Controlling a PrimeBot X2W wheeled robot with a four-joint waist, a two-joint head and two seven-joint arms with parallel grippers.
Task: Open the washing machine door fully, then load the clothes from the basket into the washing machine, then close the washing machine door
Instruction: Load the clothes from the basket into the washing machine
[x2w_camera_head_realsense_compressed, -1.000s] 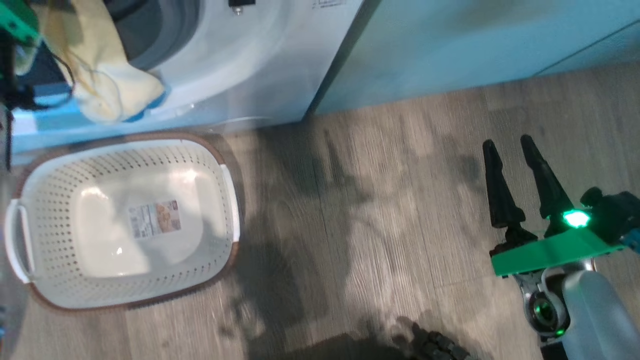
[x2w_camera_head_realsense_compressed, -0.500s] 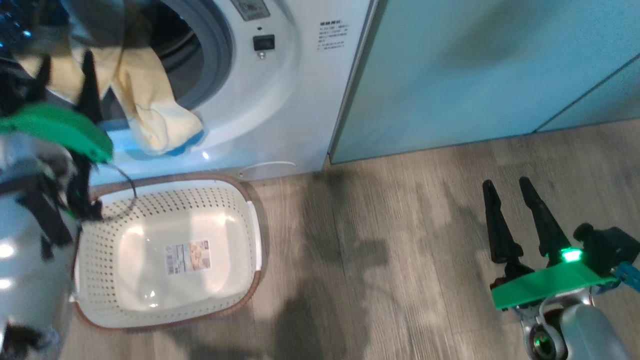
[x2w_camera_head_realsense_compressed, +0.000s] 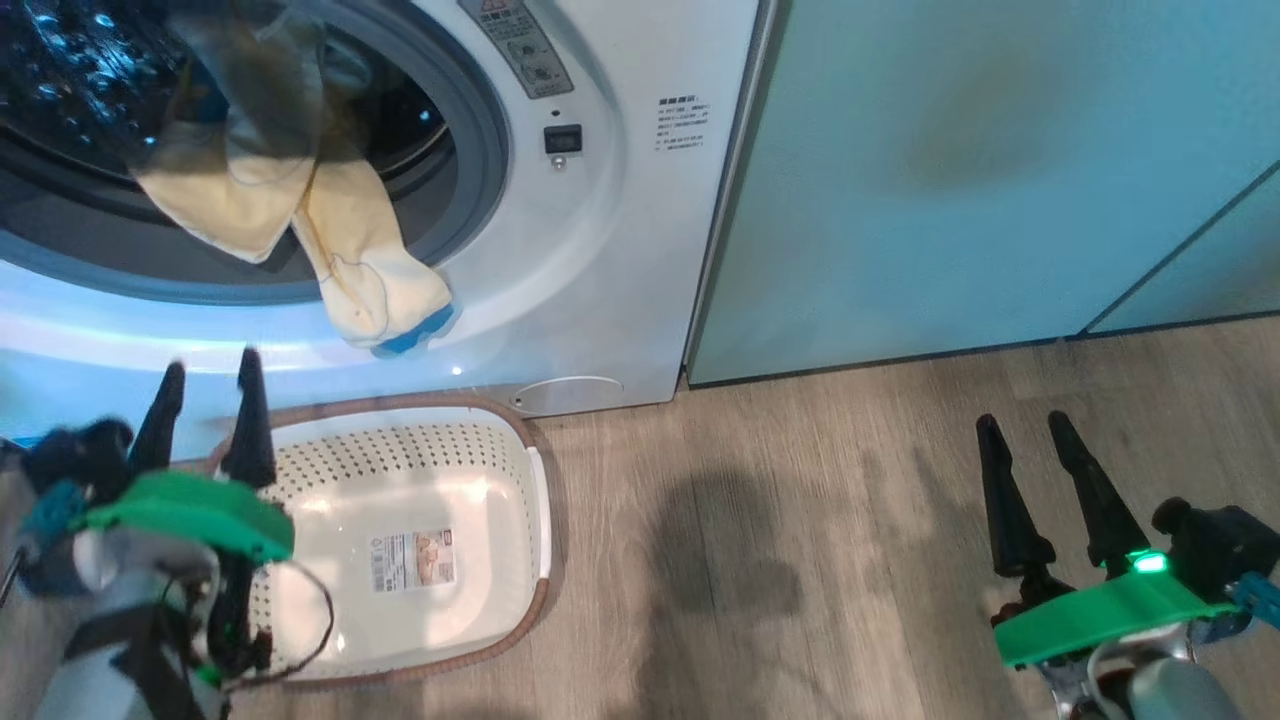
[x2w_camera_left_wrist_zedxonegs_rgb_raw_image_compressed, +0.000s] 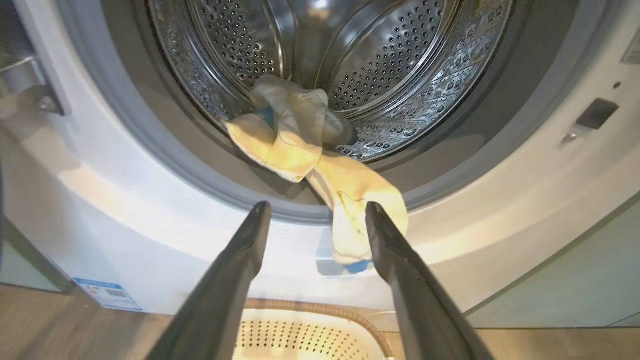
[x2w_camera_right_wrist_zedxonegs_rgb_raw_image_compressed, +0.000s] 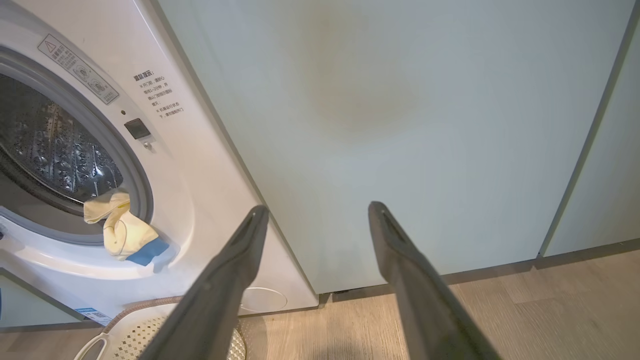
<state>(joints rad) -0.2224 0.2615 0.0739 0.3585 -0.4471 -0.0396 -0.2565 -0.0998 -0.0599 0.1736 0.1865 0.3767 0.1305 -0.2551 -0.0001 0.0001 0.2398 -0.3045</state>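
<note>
The white washing machine (x2w_camera_head_realsense_compressed: 620, 250) stands open, its steel drum (x2w_camera_left_wrist_zedxonegs_rgb_raw_image_compressed: 400, 65) showing; the washing machine door is out of view. Pale yellow clothes (x2w_camera_head_realsense_compressed: 370, 270) with a blue edge hang from the drum over the grey ring and down the front. In the left wrist view the clothes (x2w_camera_left_wrist_zedxonegs_rgb_raw_image_compressed: 295, 135) lie just beyond my fingers. The white basket (x2w_camera_head_realsense_compressed: 530, 500) sits on the floor below the opening with only a label on its bottom. My left gripper (x2w_camera_head_realsense_compressed: 211, 362) is open above the basket's far-left corner, holding nothing. My right gripper (x2w_camera_head_realsense_compressed: 1020, 422) is open over the floor, far right.
Pale green cabinets (x2w_camera_head_realsense_compressed: 1000, 180) adjoin the machine on the right, and my right gripper (x2w_camera_right_wrist_zedxonegs_rgb_raw_image_compressed: 318, 207) points at one cabinet front (x2w_camera_right_wrist_zedxonegs_rgb_raw_image_compressed: 400, 125). Wooden floor (x2w_camera_head_realsense_compressed: 780, 560) spreads between the basket and my right arm. A blue label (x2w_camera_left_wrist_zedxonegs_rgb_raw_image_compressed: 107, 294) marks the machine's lower corner.
The head camera has tilted up, showing more of the machine. My left gripper has drawn back from the opening to above the basket; the clothes stay hanging over the rim.
</note>
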